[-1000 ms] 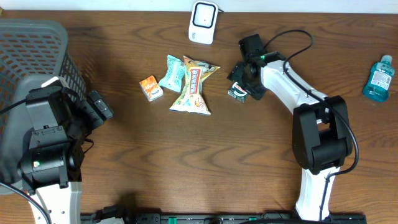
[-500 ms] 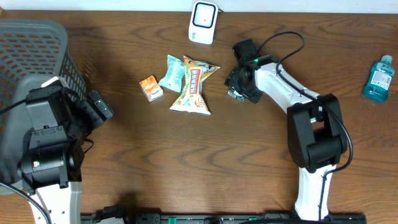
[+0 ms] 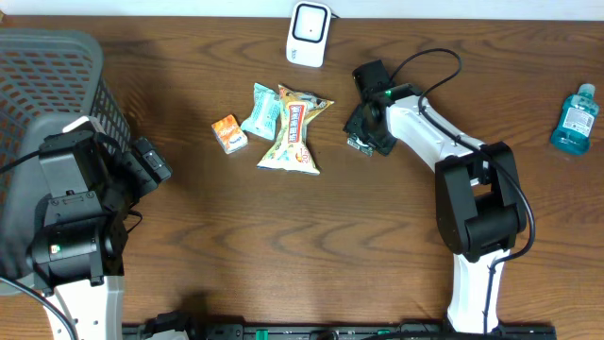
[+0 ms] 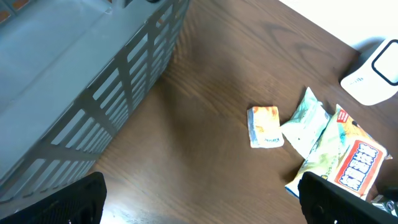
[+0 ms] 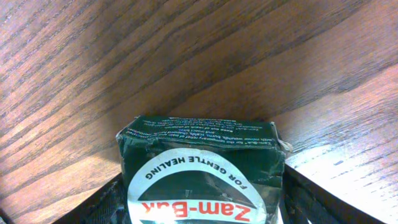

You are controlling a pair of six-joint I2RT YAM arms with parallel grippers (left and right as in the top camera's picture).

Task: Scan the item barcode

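Observation:
A dark green Zam-Buk box (image 5: 199, 155) lies on the wooden table, label up, filling the gap of my right gripper (image 5: 202, 205). One black finger rests against each of its sides. In the overhead view the same box (image 3: 359, 143) sits right of the snack pile, under the right gripper (image 3: 364, 132). The white barcode scanner (image 3: 309, 33) stands at the table's far edge. My left gripper (image 4: 202, 199) hangs wide open over bare wood beside the basket, holding nothing.
A grey mesh basket (image 3: 57, 76) fills the left side. An orange packet (image 3: 228, 133), a teal packet (image 3: 261, 111) and a yellow snack bag (image 3: 294, 132) lie mid-table. A blue bottle (image 3: 574, 118) lies far right.
The right arm has lowered slightly onto the green box, and its fingers have drawn in toward the box's sides. The left arm has not moved.

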